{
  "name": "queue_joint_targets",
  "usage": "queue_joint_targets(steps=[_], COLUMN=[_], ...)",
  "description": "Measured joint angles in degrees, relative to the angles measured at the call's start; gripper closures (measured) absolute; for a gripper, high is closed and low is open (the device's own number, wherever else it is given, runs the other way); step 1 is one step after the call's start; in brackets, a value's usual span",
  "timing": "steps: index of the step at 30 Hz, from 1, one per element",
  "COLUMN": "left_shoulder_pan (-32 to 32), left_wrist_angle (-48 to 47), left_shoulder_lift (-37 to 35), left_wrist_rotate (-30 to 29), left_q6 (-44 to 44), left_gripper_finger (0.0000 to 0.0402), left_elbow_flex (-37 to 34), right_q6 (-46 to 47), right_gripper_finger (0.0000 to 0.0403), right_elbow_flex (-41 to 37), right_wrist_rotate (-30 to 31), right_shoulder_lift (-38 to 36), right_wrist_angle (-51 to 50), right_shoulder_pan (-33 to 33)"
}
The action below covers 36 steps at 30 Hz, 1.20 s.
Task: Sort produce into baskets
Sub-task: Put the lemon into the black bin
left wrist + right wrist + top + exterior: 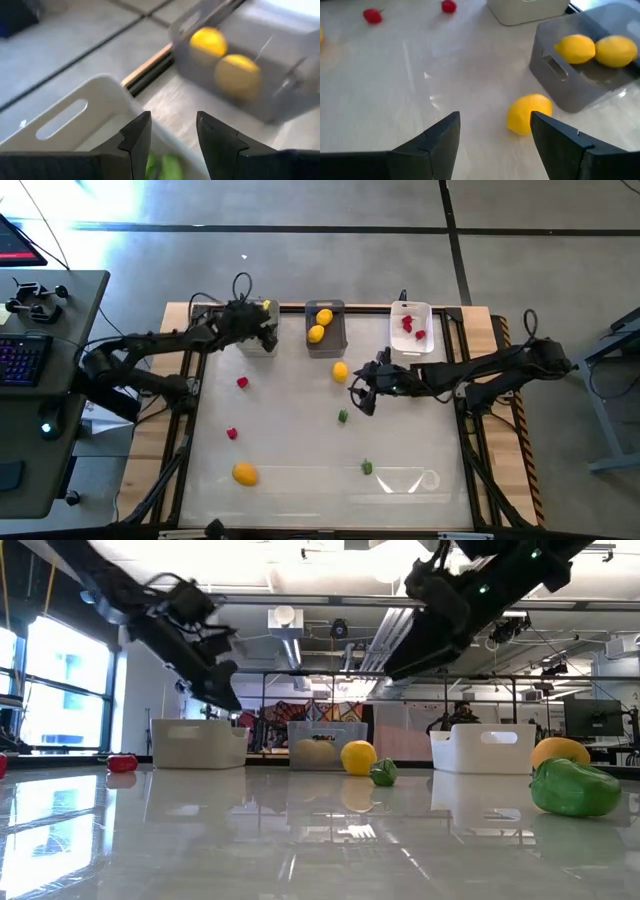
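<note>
My left gripper (268,332) hangs open over the pale basket (75,115) at the far left. A green piece (162,167) lies in that basket below the fingers. The dark grey basket (325,328) beside it holds two lemons (225,60). The white basket (412,330) at the far right holds red berries. My right gripper (495,117) is open above the table, just short of a loose lemon (527,112) that lies on the table in front of the grey basket.
Loose on the table lie two red berries (242,383) (232,434), two green bits (343,417) (366,467) and an orange-yellow fruit (245,473) near the front left. The three baskets stand in a row along the far edge.
</note>
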Motion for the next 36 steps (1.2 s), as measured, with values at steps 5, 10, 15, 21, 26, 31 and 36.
queue_joint_targets(steps=[5, 10, 15, 21, 26, 31, 36], left_shoulder_pan=[-4.3, -8.5, -10.8, -11.9, -11.8, -11.8, -11.8], left_wrist_angle=[6.4, 10.8, 11.6, 10.9, 10.4, 10.0, 10.0], left_shoulder_lift=[-9.0, -16.8, -21.5, -23.1, -23.0, -23.0, -23.0], left_wrist_rotate=[0.0, -0.7, -2.0, -2.0, -2.0, -2.0, -2.0], left_q6=[-2.0, -3.0, -2.9, -2.8, -2.4, -2.4, -2.4], left_gripper_finger=[0.0256, 0.0256, 0.0256, 0.0257, 0.0257, 0.0257, 0.0257], left_elbow_flex=[-6.2, -10.0, -11.2, -11.2, -11.2, -11.2, -11.2], right_q6=[7.7, 16.5, 21.2, 21.4, 19.8, 20.0, 21.3], right_gripper_finger=[0.0163, 0.013, 0.0091, 0.0073, 0.0073, 0.0073, 0.0085], right_elbow_flex=[0.0, 0.1, 0.1, 3.2, 8.8, 15.8, 21.1], right_wrist_rotate=[5.7, 9.8, 12.8, 13.1, 13.3, 15.8, 16.0], right_shoulder_lift=[6.0, 10.8, 14.1, 18.5, 23.9, 28.9, 31.9], right_wrist_angle=[4.3, 9.1, 10.5, 10.2, 6.4, -5.1, -13.0], right_shoulder_pan=[0.0, -0.7, -2.6, -4.7, -4.9, -5.0, -5.4])
